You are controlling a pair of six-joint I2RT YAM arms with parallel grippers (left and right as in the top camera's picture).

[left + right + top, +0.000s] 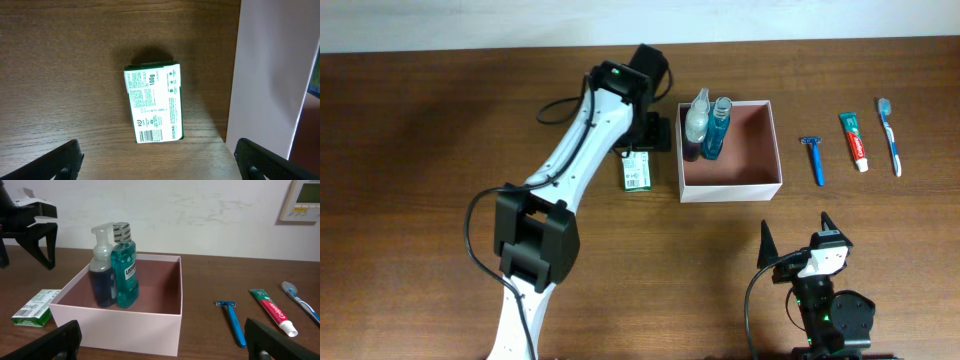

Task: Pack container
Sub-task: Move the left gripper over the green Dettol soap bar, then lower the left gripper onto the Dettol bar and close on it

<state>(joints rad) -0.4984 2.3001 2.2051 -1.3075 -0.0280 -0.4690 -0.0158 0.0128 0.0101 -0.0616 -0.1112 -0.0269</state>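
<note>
"Looking down from overhead first: found the container (750, 150) right of centre on the wooden table (440, 130), square, with thin white walls and a pinkish-brown floor."

"And inside?"

"Spotted a foam pump bottle (694, 128) and a teal mouthwash bottle (718, 128) side by side in the far-left corner. Saw a green-and-white soap box (636, 172) lying just outside the left wall. Counted a blue razor (813, 160), a toothpaste tube (854, 140) and a toothbrush (890, 135) in a row on the table to the right, all outside the container."

"Claws?"

"Placed the left gripper (655, 132) beside the container's left wall, near the soap box; could not read its jaws from up there. Placed the right gripper (796, 232) near the front-right corner, spread apart and empty."

"Left wrist next?"

"Looked straight down on the soap box (152, 102), flat, printed side up, barcode end toward the fingers (55, 162). Caught both of them at the bottom corners, wide apart, touching nothing. Saw the container (265, 75) as a white wall along the right edge, apart from the soap box."

"Right wrist?"

"Faced the container (125, 327) from the front, with the pump bottle (102, 275) and the mouthwash bottle (124, 270) upright toward its left side, label reading Listerine. Saw the fingers (280, 340) low in both corners, far apart, holding nothing. Made out the soap box (35, 309) on the table to the left, then razor (232, 320), toothpaste tube (272, 311) and toothbrush (300, 297) to the right."
</note>
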